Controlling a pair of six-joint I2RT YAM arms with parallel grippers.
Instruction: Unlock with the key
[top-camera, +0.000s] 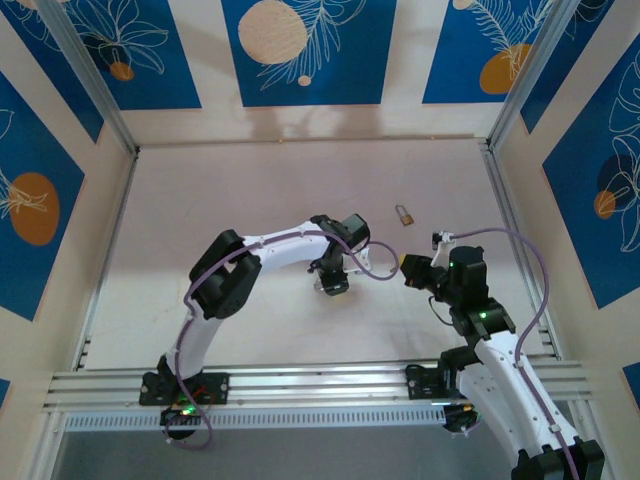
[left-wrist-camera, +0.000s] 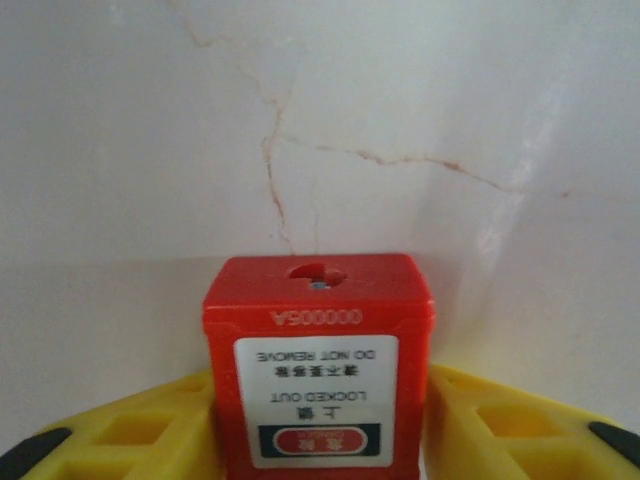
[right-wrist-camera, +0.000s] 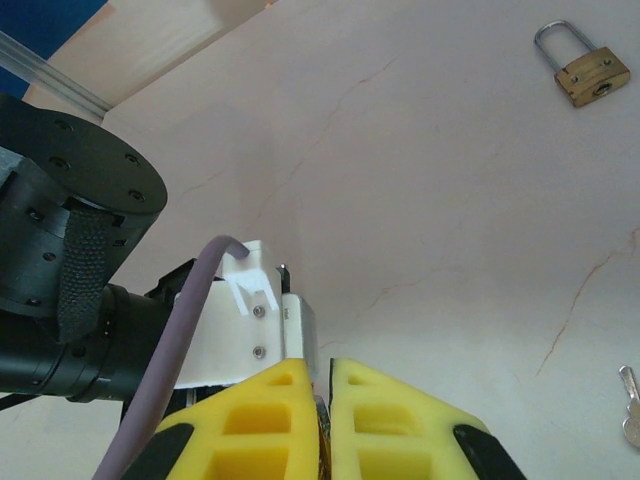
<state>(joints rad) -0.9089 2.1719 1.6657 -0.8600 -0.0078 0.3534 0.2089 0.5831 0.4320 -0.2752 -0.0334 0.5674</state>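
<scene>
Key (right-wrist-camera: 630, 405) lies flat on the bench (right-wrist-camera: 450, 200), near the right jaws and off to their right in the wrist view, long axis roughly along the fingers. Right jaws pinched nearly together, apparently holding another key. Left jaws clamp the red padlock (left-wrist-camera: 318, 350), keyhole facing outward. Right arm looks nearer.

red padlock (left-wrist-camera: 318, 370), white label (left-wrist-camera: 316, 400) upside down, "LOCKED OUT", "DO NOT REMOVE", Chinese characters alongside, raised serial above starting "A5000"

Silver key (right-wrist-camera: 630, 408), red padlock (left-wrist-camera: 318, 370), brass padlock (right-wrist-camera: 592, 76), blue leaf-patterned walls (top-camera: 350, 60)
</scene>
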